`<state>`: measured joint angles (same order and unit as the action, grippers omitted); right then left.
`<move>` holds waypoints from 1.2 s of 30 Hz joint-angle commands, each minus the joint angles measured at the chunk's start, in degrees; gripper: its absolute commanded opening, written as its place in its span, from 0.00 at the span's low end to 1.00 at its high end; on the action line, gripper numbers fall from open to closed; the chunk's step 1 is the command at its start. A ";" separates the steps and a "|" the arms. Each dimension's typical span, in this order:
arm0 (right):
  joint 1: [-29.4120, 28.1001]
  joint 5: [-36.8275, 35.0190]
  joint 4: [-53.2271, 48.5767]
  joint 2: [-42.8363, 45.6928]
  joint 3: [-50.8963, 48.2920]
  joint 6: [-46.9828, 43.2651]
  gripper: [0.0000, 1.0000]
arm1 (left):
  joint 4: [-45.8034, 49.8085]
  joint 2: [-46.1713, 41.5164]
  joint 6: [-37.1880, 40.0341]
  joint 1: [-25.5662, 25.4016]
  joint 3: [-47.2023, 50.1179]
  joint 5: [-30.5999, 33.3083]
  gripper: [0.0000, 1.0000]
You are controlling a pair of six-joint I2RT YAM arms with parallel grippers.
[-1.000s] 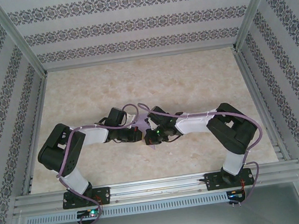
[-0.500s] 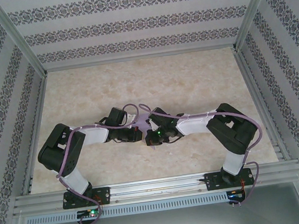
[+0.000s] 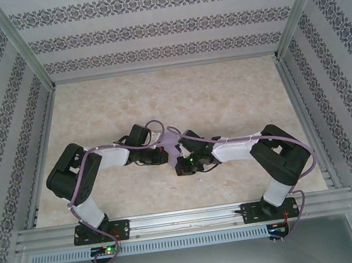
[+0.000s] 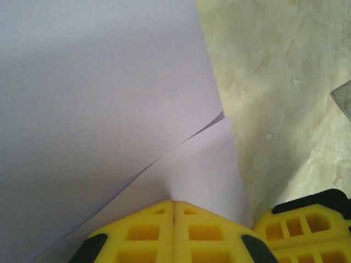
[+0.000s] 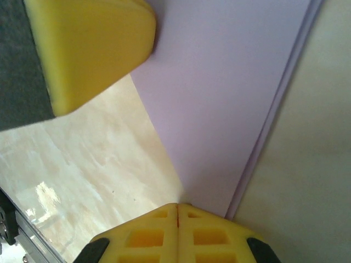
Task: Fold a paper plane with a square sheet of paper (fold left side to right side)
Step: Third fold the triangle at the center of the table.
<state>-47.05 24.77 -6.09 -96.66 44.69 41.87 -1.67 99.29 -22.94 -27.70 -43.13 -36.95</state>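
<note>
The top external view shows both arms bent inward and meeting near the middle of the beige marbled surface [image 3: 223, 93]. A small patch of the thin, matte light-purple paper sheet [image 3: 173, 146] shows between the left end effector [image 3: 164, 153] and the right end effector [image 3: 181, 161], which stand just beside each other. The grips are too small to read there, but the wrist views show them. In the left wrist view the left end effector [image 4: 174, 207] has its yellow fingers pressed together on the sheet [image 4: 98, 109], which spreads up and away from their seam, with two layers parting at one edge. In the right wrist view the right end effector [image 5: 177, 211] is likewise closed tight on the sheet [image 5: 219, 98], whose layered edge runs along the right, while another yellow finger [image 5: 93, 49] touches the paper at upper left.
</note>
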 commanded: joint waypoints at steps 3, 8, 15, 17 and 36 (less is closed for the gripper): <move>0.38 -1.21 -6.11 2.42 -2.55 0.21 0.00 | 4.81 3.46 -0.44 0.14 0.80 8.56 0.00; 2.26 0.36 -5.56 5.34 -3.60 -0.52 0.00 | 4.78 3.63 0.13 0.11 0.54 8.17 0.00; 2.75 2.83 -4.52 6.40 0.43 -1.60 0.00 | 5.05 3.22 0.13 0.11 0.15 7.88 0.00; 2.62 3.00 -3.93 5.50 1.96 -1.78 0.00 | 5.18 3.07 0.16 0.05 0.23 8.02 0.00; 3.24 -0.52 -1.77 -2.67 1.53 0.36 0.00 | 6.74 2.65 -0.62 0.05 -0.59 9.16 0.00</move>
<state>-44.34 25.50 -7.09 -99.85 48.45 41.15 -0.89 99.63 -23.18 -27.70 -44.31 -35.79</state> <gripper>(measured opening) 0.042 0.043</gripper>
